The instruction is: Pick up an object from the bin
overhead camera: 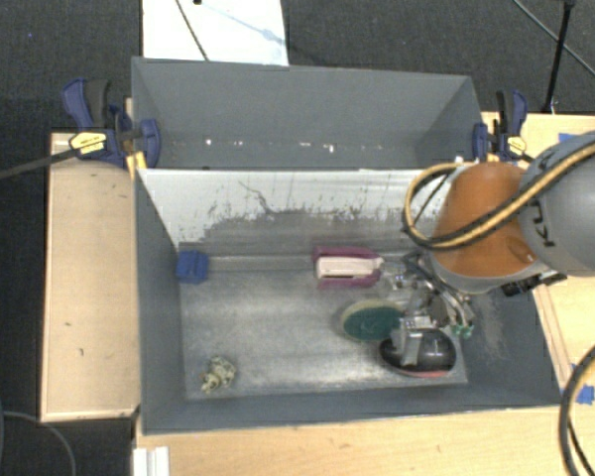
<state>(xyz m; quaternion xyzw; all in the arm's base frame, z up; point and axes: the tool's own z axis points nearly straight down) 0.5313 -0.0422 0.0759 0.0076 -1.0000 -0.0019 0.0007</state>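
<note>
My gripper (415, 337) is down at the bin's right front corner, right over a black rounded thing with a red edge (428, 357); its tip meets that thing's top. Just to the left lies a dark green oval disc (368, 321), close beside the gripper. Behind the disc, a pink and white block (348, 267) rests against the foot of the back wall. Whether anything is gripped is hidden by the wrist.
A small blue block (191, 266) sits at the back left corner. A little pale crumpled thing (218, 373) lies at the front left. The arm with its orange cover and cables hangs over the right wall.
</note>
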